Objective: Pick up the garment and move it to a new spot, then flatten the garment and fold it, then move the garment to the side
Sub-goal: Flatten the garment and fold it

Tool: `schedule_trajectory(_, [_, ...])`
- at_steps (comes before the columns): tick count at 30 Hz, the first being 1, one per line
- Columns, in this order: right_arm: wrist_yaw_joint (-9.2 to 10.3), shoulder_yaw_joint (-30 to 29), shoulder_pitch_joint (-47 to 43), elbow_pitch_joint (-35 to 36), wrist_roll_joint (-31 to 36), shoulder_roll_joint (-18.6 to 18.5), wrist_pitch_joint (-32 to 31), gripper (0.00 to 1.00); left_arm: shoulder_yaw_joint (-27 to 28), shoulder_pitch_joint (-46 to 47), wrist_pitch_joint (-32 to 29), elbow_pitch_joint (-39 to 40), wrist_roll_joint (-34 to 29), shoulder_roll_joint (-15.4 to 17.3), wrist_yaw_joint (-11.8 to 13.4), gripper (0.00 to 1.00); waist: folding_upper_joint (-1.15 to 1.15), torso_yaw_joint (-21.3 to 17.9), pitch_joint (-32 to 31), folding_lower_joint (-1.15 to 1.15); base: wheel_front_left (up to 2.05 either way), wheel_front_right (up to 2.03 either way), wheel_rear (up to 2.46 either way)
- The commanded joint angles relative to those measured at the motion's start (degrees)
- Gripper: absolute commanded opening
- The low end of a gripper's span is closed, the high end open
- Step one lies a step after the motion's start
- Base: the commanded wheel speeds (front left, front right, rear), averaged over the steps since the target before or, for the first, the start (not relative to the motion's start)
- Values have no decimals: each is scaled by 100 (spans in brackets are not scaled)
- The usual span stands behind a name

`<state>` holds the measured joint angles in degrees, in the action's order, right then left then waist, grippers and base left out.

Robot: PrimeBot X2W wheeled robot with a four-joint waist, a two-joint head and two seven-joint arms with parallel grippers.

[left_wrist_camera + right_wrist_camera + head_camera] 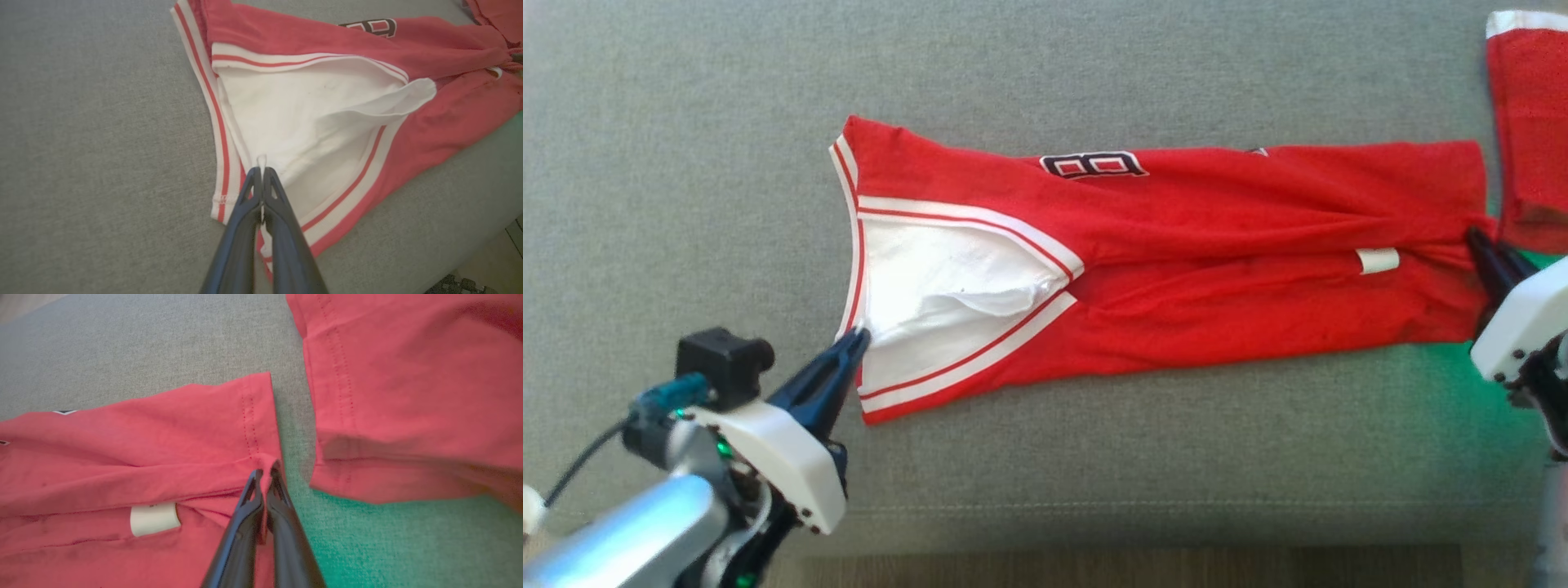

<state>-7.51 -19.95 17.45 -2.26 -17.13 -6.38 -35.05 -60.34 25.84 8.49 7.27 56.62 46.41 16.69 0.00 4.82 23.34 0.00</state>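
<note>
garment [1217,245] with long axis 9-to-3 o'clock, left gripper [858,337] clamped on its 9 o'clock end, right gripper [1476,238] clamped on its 3 o'clock hem.

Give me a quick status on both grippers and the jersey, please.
Left gripper shut on jersey white edge. Right gripper shut on its far end. Second red garment close beside that end, apart.
</note>
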Motion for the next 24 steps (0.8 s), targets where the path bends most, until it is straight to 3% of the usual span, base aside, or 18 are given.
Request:
schedule_trajectory(1, [2, 102, -44, 188, -17, -15, -1, 0, 215, 23, 89, 52, 34, 151, 51, 0, 0, -17, -31, 0, 0, 0, 0])
schedule_trajectory(2, [2, 114, -57, 177, -43, 2, 35, 15, 222, -9, 142, -29, 42, 84, 92, 0, 0, -30, -65, 0, 0, 0, 0])
schedule_trajectory(3, [2, 118, -73, 167, -67, 24, 88, 52, 235, -41, 198, -112, 37, 21, 157, 33, 0, -40, -102, 0, 0, 0, 0])
schedule_trajectory(4, [2, 109, -92, 158, -82, 49, 159, 100, 265, -81, 260, -189, 43, -50, 240, 91, 0, -50, -145, 0, 0, 0, 0])
schedule_trajectory(5, [2, 93, -115, 141, -88, 75, 242, 100, 319, -126, 336, -245, 57, -136, 335, 100, 0, -59, -198, 0, 0, 0, 0])
schedule_trajectory(11, [2, -46, -237, -164, -138, 231, 721, 100, 644, -452, 605, -226, -182, -556, 974, 100, 0, -74, -522, 0, 0, 0, 0])
schedule_trajectory(14, [2, -318, -240, -496, -306, 310, 933, 100, 927, -677, 645, 15, -688, -894, 1272, 100, 0, 34, -735, 0, 0, 0, 0])
schedule_trajectory(19, [2, -634, -159, -835, -554, 342, 1122, 100, 1378, -1114, 649, 239, -1617, -1352, 1406, 100, 0, 201, -882, 0, 0, 0, 0])
schedule_trajectory(24, [2, -814, -8, -1278, -661, 348, 1307, 100, 1763, -1502, 650, 305, -2271, -1802, 1258, 100, 0, 392, -956, 0, 0, 0, 0])
